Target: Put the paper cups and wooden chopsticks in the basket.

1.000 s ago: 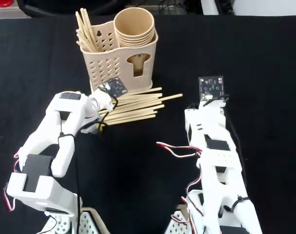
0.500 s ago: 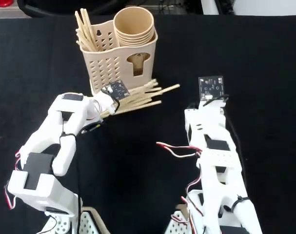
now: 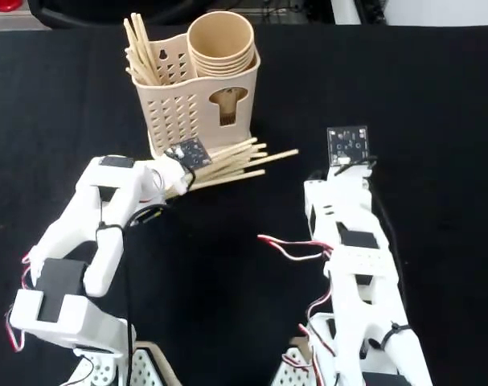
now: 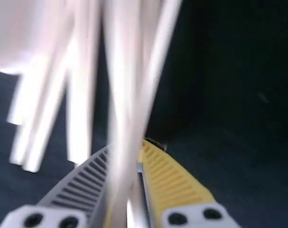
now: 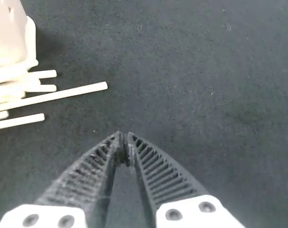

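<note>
A beige slotted basket (image 3: 197, 104) stands at the back of the black table, holding stacked paper cups (image 3: 221, 42) and several upright chopsticks (image 3: 141, 50). A bundle of wooden chopsticks (image 3: 231, 163) fans out just in front of the basket. My left gripper (image 3: 173, 178) is shut on the bundle's near end; the left wrist view shows the chopsticks (image 4: 125, 95) pinched between the grey and yellow fingers (image 4: 172, 180). My right gripper (image 5: 123, 147) is shut on nothing, above bare cloth right of the chopstick tips (image 5: 63, 94).
The table is covered in black cloth (image 3: 420, 96), with open room to the right of the basket and in front of the arms. The right arm's body (image 3: 352, 241) lies along the right half of the table.
The left gripper has closed on the chopstick bundle and shifted it a little sideways. The right arm has not moved.
</note>
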